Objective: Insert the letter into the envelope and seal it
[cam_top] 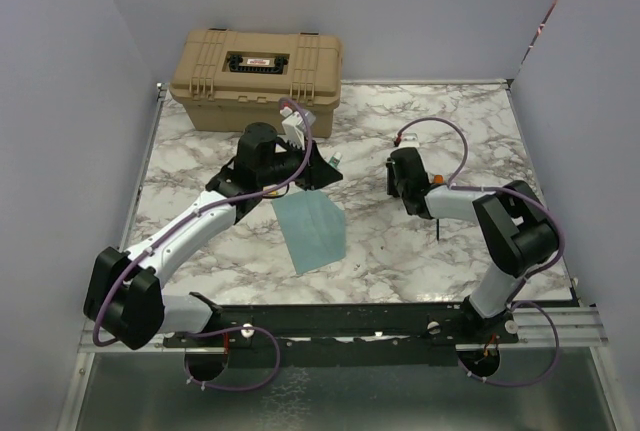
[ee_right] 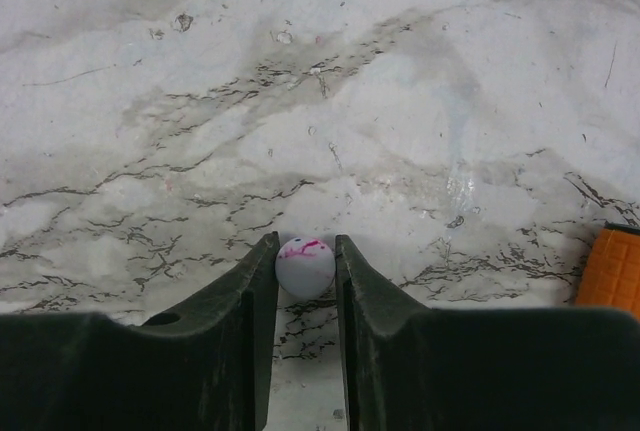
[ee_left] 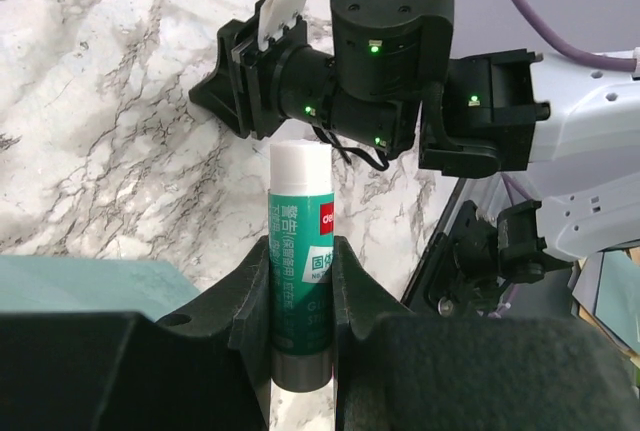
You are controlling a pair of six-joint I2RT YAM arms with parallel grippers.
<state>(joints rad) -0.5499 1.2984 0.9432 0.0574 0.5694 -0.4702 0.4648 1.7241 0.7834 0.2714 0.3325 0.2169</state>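
Teal envelope (cam_top: 312,231); green-white glue stick (ee_left: 300,281); grey-veined marble table (cam_top: 400,251).

Table top (cam_top: 420,241): marble-print surface, white with grey veins, smooth, faint sheen.
Envelope (cam_top: 312,229): teal paper, matt.
Case (cam_top: 258,76): tan moulded plastic, ribbed lid, matt.
Glue stick (ee_left: 300,291): plastic tube, glossy green printed label, smooth white top end.
Left gripper (ee_left: 300,246) and right gripper (ee_right: 305,246): matt black plastic fingers, finely grained.
Pale round piece (ee_right: 305,266): smooth, slight gloss, pink smears.
Orange part (ee_right: 612,271): ribbed, matt.
Rail (cam_top: 570,323) at the table's near edge: black metal, dull.
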